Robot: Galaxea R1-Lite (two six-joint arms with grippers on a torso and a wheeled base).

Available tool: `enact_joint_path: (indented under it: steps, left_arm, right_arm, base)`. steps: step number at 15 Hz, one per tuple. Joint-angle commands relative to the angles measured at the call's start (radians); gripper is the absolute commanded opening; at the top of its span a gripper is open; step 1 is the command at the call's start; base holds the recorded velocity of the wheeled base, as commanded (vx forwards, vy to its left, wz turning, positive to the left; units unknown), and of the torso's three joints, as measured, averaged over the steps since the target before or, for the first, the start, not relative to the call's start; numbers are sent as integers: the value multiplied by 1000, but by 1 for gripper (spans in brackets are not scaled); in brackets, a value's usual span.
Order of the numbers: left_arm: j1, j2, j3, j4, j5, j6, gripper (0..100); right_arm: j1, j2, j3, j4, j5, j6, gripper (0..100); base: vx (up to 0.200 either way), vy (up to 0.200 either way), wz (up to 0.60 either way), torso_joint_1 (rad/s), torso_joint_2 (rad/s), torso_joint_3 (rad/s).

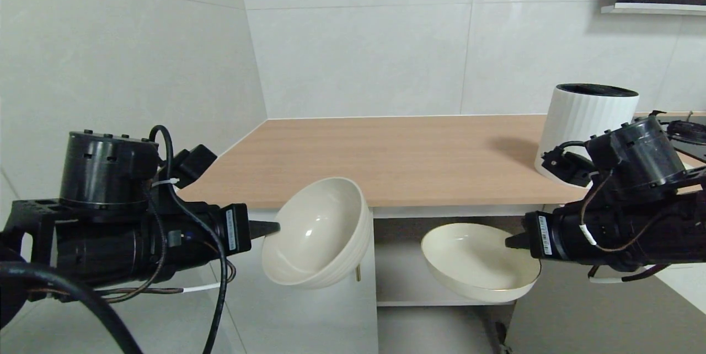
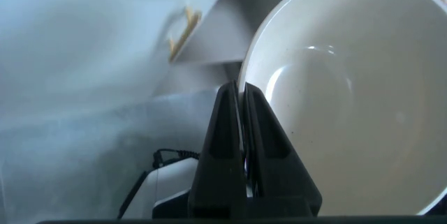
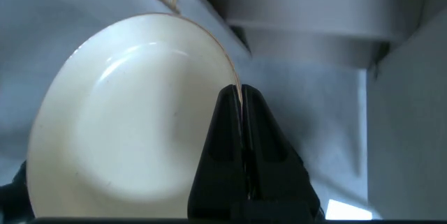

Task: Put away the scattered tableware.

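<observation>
My left gripper [image 1: 274, 228] is shut on the rim of a deep cream bowl [image 1: 317, 232], held in the air below the front edge of the wooden counter [image 1: 386, 155], its opening tilted toward me. In the left wrist view the fingers [image 2: 227, 123] pinch the bowl's rim [image 2: 335, 105]. My right gripper [image 1: 510, 241] is shut on the rim of a shallow cream plate [image 1: 477, 261], held roughly level in front of the open shelf under the counter. In the right wrist view the plate [image 3: 133, 112] shows a thin gold edge clamped between the fingers [image 3: 229, 123].
A white ribbed cylindrical container [image 1: 590, 128] stands on the counter at the right. Under the counter is a white cabinet door with a gold handle [image 1: 358, 272] and an open shelf [image 1: 402, 282]. Tiled walls close in the left and back.
</observation>
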Motion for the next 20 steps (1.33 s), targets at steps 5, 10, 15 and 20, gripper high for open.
enact_joint_path:
  steps: [5, 10, 15, 20]
  left_arm:
    - [-2, 27, 0, -1, 1, 0, 0]
    - [-2, 33, -3, -1, 1, 0, 0]
    - [-2, 35, -3, -1, 0, 0, 0]
    - [-2, 36, -3, -1, 1, 0, 0]
  right_arm:
    - [0, 61, 5, -21, -2, 1, 0]
    - [-1, 91, 5, -39, -21, 1, 0]
    - [-4, 127, 21, -85, -45, 1, 0]
    - [-6, 153, 26, -101, -50, 1, 0]
  base:
    - [0, 0, 0, 0, 0, 0]
    - [0, 0, 0, -9, 25, 16]
    - [0, 0, 0, -157, 389, 239]
    - [0, 0, 0, -162, 453, 293]
